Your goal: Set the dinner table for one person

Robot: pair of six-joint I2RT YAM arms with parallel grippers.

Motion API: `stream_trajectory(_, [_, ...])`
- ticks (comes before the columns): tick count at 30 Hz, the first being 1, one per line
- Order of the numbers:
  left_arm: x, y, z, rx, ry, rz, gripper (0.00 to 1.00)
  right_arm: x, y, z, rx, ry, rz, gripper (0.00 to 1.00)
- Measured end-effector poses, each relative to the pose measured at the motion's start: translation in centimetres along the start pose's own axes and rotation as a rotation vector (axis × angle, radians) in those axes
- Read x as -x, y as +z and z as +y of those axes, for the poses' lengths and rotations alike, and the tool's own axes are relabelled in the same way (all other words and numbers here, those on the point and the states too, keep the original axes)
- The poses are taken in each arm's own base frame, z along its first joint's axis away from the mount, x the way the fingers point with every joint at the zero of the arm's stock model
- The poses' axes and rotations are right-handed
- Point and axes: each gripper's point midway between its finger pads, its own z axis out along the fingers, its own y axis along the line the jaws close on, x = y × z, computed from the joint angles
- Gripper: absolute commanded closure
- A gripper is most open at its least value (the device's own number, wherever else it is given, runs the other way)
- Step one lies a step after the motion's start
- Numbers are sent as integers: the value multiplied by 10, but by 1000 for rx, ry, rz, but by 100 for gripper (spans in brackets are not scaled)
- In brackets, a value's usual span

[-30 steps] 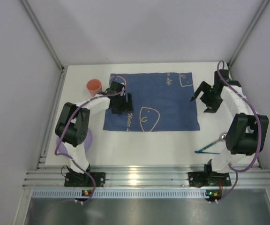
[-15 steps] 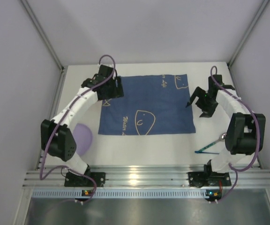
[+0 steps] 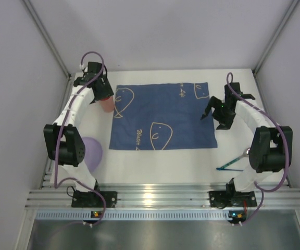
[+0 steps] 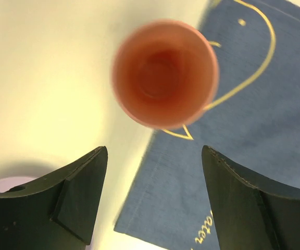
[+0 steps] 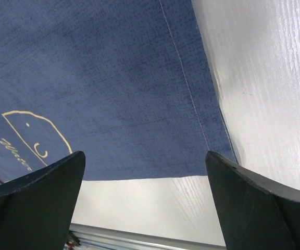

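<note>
Swung outward, the left gripper [image 4: 154, 156] hovers above the pink cup [image 4: 163, 80], jaws apart — the right gripper [image 5: 145, 161] also open, empty. With the blue cloth [image 3: 165, 117] laid on the desk [image 3: 160, 164], purple plate [image 3: 94, 151], cup and cutlery [image 3: 232, 163] await placing.

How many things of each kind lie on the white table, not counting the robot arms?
Cloth: 1
Cup: 1
Plate: 1
Cutlery pieces: 2, as far as I can tell
Total on the table: 5
</note>
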Motion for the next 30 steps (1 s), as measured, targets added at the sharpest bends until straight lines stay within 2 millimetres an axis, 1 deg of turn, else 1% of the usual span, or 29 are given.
stream_trajectory(3, [14, 11, 15, 37, -34, -8, 22, 0, 0, 0, 1, -7, 0, 0])
stream_trajectory(5, [21, 14, 20, 48, -48, -18, 22, 0, -1, -1, -1, -14, 3, 0])
stream_trajectory(7, [25, 16, 21, 54, -54, -22, 25, -1, -2, -1, -3, -21, 6, 0])
stream_trajectory(10, [25, 27, 22, 63, -56, -12, 28, 1, -4, 0, -2, -32, 2, 0])
stream_trajectory(12, [21, 39, 23, 75, -52, 9, 29, 2, -5, 1, 0, -35, 0, 0])
stream_trajectory(15, [11, 57, 29, 96, -52, 49, 35, 2, -6, 1, -2, -40, 2, 0])
stream_trajectory(16, [9, 61, 31, 99, -54, 59, 45, 1, -6, 0, -3, -40, 5, 0])
stream_trajectory(17, [7, 66, 34, 104, -59, 69, 50, 1, -6, 0, -6, -40, 7, 0])
stream_trajectory(18, [6, 70, 38, 108, -62, 76, 59, 0, -6, -1, -10, -40, 9, 0])
stream_trajectory(19, [7, 73, 42, 109, -68, 80, 73, 0, -7, -1, -12, -40, 11, 0])
stream_trajectory(20, [6, 76, 45, 109, -71, 87, 100, -1, -7, -2, -16, -40, 12, 0])
stream_trajectory(21, [7, 79, 49, 110, -76, 88, 100, -1, -7, -3, -20, -40, 13, 0])
stream_trajectory(23, [12, 81, 50, 88, -82, 83, 100, -1, -7, -4, -24, -41, 14, 0])
stream_trajectory(26, [16, 82, 46, 54, -73, 78, 100, 1, -10, -2, -23, -45, 9, 0])
stream_trajectory(28, [18, 79, 34, 20, -45, 60, 100, 7, -18, 9, -4, -62, -5, 0])
stream_trajectory(29, [18, 75, 24, -3, -20, 48, 100, 10, -22, 16, 12, -72, -13, 0])
stream_trajectory(30, [19, 70, 12, -26, 2, 34, 100, 16, -31, 34, 47, -97, -27, 0])
